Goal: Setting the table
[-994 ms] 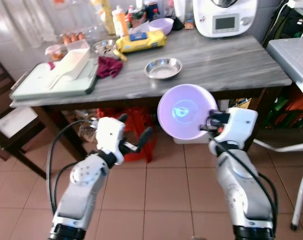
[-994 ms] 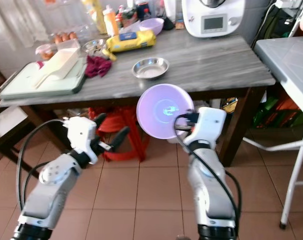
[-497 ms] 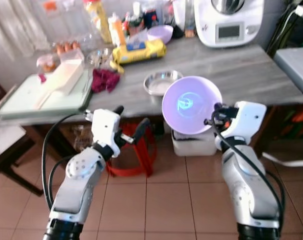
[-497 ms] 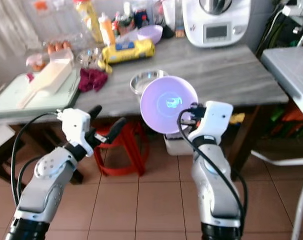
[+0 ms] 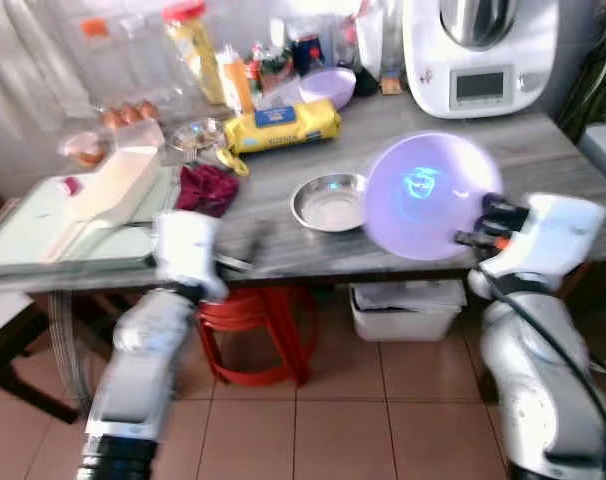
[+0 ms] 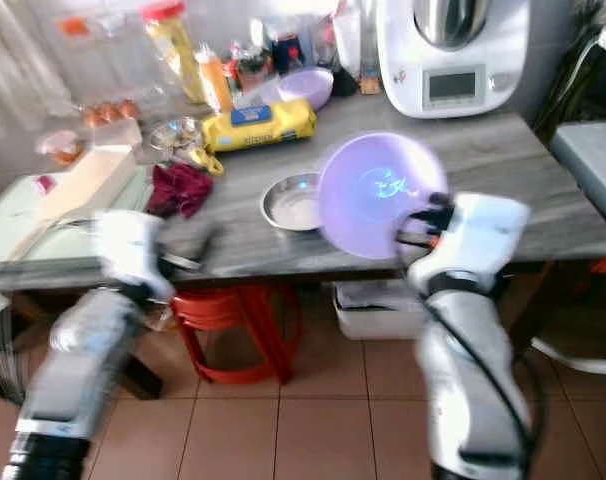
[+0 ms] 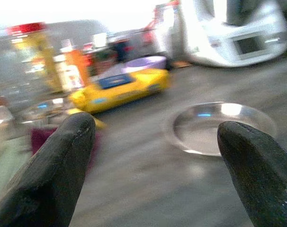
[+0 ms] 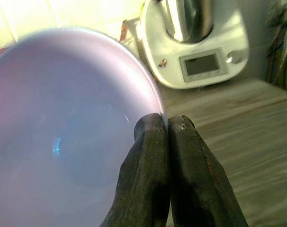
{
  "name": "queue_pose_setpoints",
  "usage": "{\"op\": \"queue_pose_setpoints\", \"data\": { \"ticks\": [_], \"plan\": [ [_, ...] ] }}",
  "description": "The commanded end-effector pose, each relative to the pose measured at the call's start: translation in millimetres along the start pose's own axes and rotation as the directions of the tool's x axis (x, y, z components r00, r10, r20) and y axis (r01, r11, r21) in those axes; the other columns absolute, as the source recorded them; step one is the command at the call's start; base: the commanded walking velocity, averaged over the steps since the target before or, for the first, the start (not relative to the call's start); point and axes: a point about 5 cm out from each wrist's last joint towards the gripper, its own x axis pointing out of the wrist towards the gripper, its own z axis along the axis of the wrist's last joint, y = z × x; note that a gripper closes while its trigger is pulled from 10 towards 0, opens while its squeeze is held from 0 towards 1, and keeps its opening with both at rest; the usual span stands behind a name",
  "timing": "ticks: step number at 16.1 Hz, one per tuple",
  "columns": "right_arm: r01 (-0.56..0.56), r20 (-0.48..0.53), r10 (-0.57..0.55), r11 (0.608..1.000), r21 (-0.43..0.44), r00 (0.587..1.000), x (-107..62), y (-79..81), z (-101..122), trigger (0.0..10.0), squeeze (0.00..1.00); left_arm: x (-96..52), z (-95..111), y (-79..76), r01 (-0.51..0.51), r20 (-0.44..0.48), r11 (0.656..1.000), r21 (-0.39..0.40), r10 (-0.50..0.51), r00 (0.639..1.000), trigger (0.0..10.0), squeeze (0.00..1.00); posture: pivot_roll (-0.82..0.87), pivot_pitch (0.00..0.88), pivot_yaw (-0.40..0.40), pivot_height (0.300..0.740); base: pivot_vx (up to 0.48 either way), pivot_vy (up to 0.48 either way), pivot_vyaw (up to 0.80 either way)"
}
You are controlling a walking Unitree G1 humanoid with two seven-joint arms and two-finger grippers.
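Our right gripper [image 8: 168,124] pinches the rim of the purple bowl [image 5: 431,196], held tilted above the table [image 5: 543,160] edge. Steel bowl [image 5: 329,203] sits at its 9 o'clock. Left gripper [image 7: 153,137] is spread wide, empty. The thin rim pinch risks slipping; bowl may clip the steel one.

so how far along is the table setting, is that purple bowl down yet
Not yet. Done: a steel bowl already sits on the grey table. In hand: the right pincer is shut on the rim of the purple bowl, held tilted on edge at the table's front, not resting on it. The left pincer is open and holds nothing. Left: setting the bowl down flat and letting go.
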Motion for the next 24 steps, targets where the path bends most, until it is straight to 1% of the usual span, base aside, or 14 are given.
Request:
{"op": "queue_pose_setpoints", "data": {
  "ticks": [1,2,3,5,7,11,19,21,23,24],
  "plan": [
    [0.008,0.014,-0.008,1.000,-0.008,1.000,-3.3,-3.7,5,10.0,0.00,1.6,4,-1.1,-0.023,0.021,1.000,0.015,0.023,1.000,10.0,0.00,-0.18,0.090,0.140,0.740,0.300,0.000,0.00],
    [0.010,0.007,-0.010,1.000,-0.016,1.000,-6.2,-5.0,5,10.0,0.00,0.5,6,2.3,-0.073,0.024,0.997,0.032,0.072,0.997,10.0,0.00,-0.18,0.090,0.139,0.740,0.262,0.000,0.00],
    [0.011,0.004,-0.011,1.000,-0.025,1.000,-8.4,-5.9,5,10.0,0.00,-1.3,7,2.1,-0.090,0.026,0.995,0.033,0.089,0.996,10.0,0.00,-0.18,0.092,0.138,0.740,0.000,0.000,0.00],
    [0.016,0.005,-0.016,0.999,-0.037,1.000,-9.9,-7.1,7,10.0,0.00,-4.7,6,-1.8,-0.082,0.020,0.996,0.033,0.081,0.997,10.0,0.00,-0.18,0.094,0.139,0.740,0.000,0.000,0.00],
    [0.025,0.016,-0.024,0.999,-0.037,1.000,-8.1,-8.1,10,10.0,0.00,-6.3,3,-5.1,-0.070,0.009,0.997,0.026,0.070,0.998,10.0,0.00,-0.19,0.095,0.139,0.740,0.000,0.000,0.00],
    [0.026,0.026,-0.025,0.999,-0.035,0.999,-5.8,-6.7,14,10.0,0.00,-6.1,3,-12.6,-0.028,0.007,1.000,0.002,0.028,1.000,10.0,0.00,-0.19,0.096,0.139,0.740,0.326,0.000,0.00],
    [0.014,0.015,-0.014,0.999,-0.029,1.000,-4.1,-3.1,12,10.0,0.00,-7.1,3,-16.7,-0.006,0.003,1.000,-0.027,0.006,1.000,10.0,0.00,-0.18,0.097,0.137,0.740,0.386,0.000,0.00],
    [0.012,0.011,-0.012,1.000,-0.025,1.000,-4.0,-2.4,11,10.0,0.00,-7.4,4,-18.5,0.004,0.011,0.999,-0.044,-0.004,1.000,10.0,0.00,-0.18,0.099,0.137,0.740,0.000,0.000,0.00],
    [0.011,0.009,-0.011,1.000,-0.021,1.000,-4.1,-1.3,10,10.0,0.00,-9.1,3,-17.6,-0.002,0.005,0.999,-0.038,0.002,1.000,10.0,0.00,-0.18,0.101,0.138,0.740,0.000,0.000,0.00],
    [0.009,0.008,-0.009,1.000,-0.020,1.000,-4.1,-0.8,10,10.0,0.00,-11.3,3,-14.7,-0.020,0.003,1.000,-0.023,0.020,1.000,10.0,0.00,-0.18,0.101,0.139,0.740,0.000,0.000,0.00]
  ]
}}
